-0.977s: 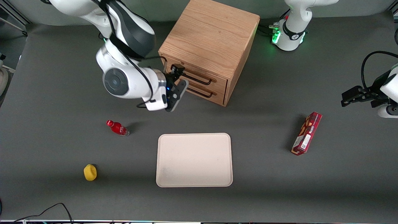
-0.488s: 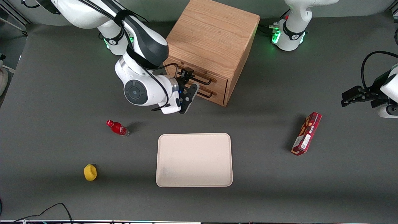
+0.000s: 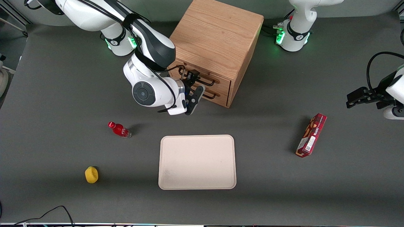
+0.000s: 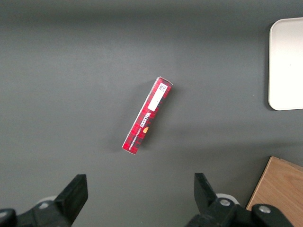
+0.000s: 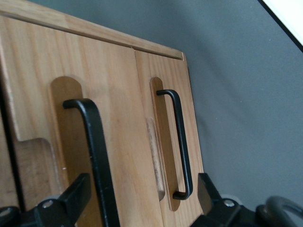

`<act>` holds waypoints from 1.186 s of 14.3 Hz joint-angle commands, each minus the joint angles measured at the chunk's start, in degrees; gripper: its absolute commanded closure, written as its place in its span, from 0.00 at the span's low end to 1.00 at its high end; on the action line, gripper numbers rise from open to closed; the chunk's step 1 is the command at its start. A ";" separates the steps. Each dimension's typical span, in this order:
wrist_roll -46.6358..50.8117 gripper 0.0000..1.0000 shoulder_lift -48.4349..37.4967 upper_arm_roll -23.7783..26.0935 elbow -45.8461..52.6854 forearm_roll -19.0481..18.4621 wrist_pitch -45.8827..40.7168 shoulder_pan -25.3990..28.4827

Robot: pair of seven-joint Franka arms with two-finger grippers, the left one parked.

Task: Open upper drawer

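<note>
The wooden cabinet (image 3: 214, 34) stands at the back of the table, its two drawer fronts facing the front camera. The upper drawer (image 3: 224, 82) (image 5: 33, 85) looks closed, and its black bar handle (image 3: 210, 82) (image 5: 97, 151) runs along its front. The lower drawer (image 5: 163, 80) sits below it with an identical handle (image 5: 180, 142). My right gripper (image 3: 195, 85) (image 5: 143, 184) hovers open right in front of the drawer fronts. One finger (image 3: 193, 75) lies over the upper handle and the other (image 3: 198, 94) over the lower one. Nothing is held.
A white tray (image 3: 197, 162) (image 4: 286, 66) lies nearer the front camera than the cabinet. A red bottle (image 3: 119, 129) and a yellow object (image 3: 91, 174) lie toward the working arm's end. A red box (image 3: 311, 135) (image 4: 147, 116) lies toward the parked arm's end.
The right arm has swung along the drawer fronts toward the parked arm's end and closer to the handles. Its gripper stays open.
</note>
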 commanded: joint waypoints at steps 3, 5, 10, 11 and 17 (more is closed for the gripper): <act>-1.03 0.00 1.61 0.04 0.06 -1.18 1.79 0.13; -1.03 0.00 3.09 -0.05 1.02 -3.65 1.79 -0.14; -1.03 0.00 8.54 -1.28 9.72 -5.50 1.01 -0.93; -1.12 0.00 8.81 -2.24 10.86 -5.42 1.00 -0.84; -3.75 0.00 15.13 -6.37 23.86 -5.41 -7.51 -0.93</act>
